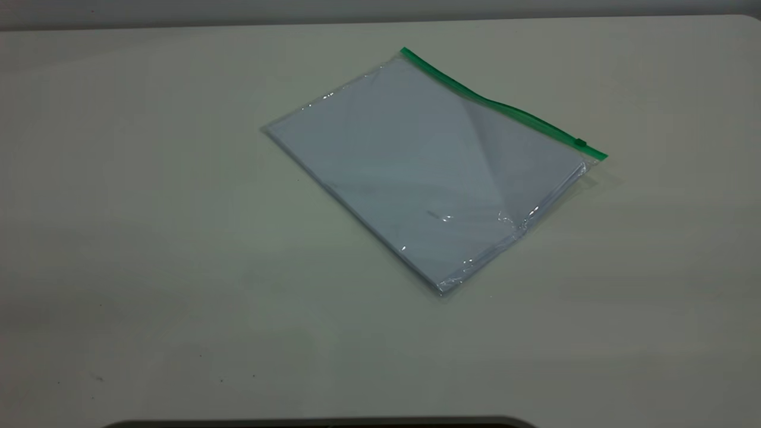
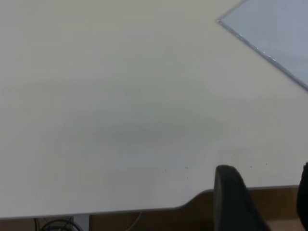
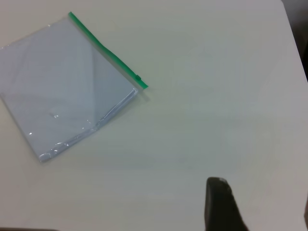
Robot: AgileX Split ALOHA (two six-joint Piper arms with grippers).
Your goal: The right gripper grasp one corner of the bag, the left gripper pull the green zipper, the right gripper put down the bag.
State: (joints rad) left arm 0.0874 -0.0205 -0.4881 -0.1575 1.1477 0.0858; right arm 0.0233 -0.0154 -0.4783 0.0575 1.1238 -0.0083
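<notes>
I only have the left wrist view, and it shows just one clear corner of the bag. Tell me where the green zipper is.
Observer: The green zipper runs along the far right edge of the bag in the exterior view.
Operator: Give me the slider's position.
Observer: The slider tab sits near the strip's right end, close to that corner of the bag.
Operator: Report the right tool.
Observer: The right tool is open, holds nothing and is well apart from the bag.
</notes>
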